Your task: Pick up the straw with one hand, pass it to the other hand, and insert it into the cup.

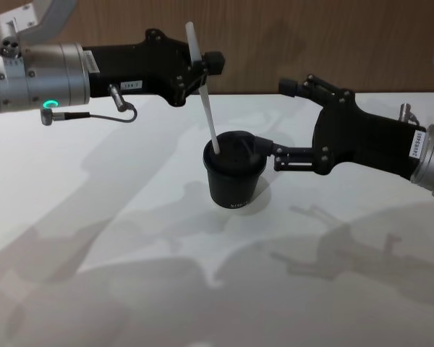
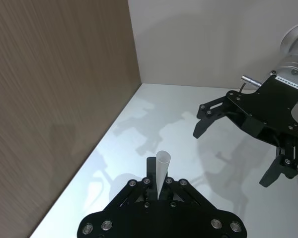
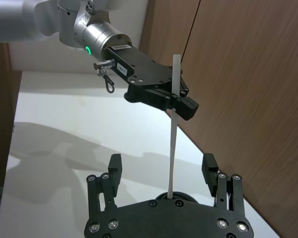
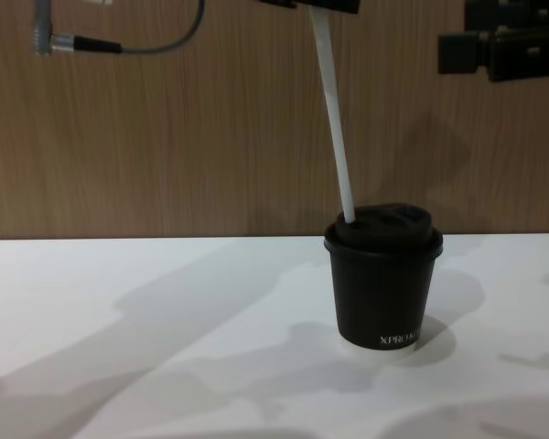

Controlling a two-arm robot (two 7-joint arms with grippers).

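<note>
Left tool [image 1: 202, 69] pinched the straw [image 1: 207, 108] high; its tip met the cup [image 1: 235, 177] lid.
Light, thin and bendable, the straw suited that upper grip; right tool [image 1: 275, 123] stood wide beside the cup.

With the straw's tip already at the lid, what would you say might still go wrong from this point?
1. The straw leans while the left gripper holds it near its top; pushing down at that tilt may bend it rather than slide it in.
2. The cup stands free on the table; the right gripper is open and apart from it, so a sideways push from the straw might tip or shift it.
</note>
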